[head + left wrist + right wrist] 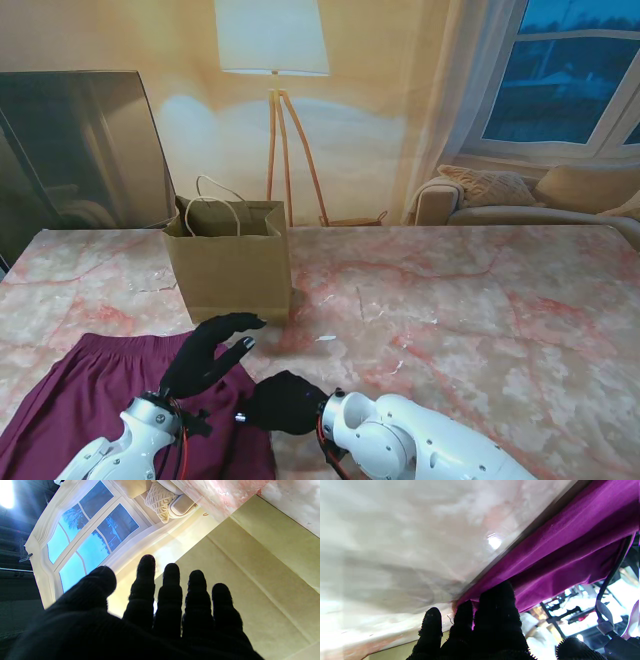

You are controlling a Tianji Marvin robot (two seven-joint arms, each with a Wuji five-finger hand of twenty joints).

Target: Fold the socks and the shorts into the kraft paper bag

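**A:** Why is the black-gloved left hand [208,355] raised, its fingers spread and holding nothing?

**B:** I'd guess it waits clear above the cloth. The black-gloved right hand [283,401] is at the edge of the magenta fabric shorts [95,400], fingers [498,610] against the hem; whether they pinch it, I cannot tell.

**A:** And the shorts?

**B:** Spread flat, softly creased, on the pink marble-patterned table [460,310] nearest me, just in front of the upright brown kraft paper bag [232,262]. No socks visible.

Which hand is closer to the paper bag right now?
Left. The left hand hovers open just before the kraft paper bag; the right hand sits nearer me, at the shorts edge.
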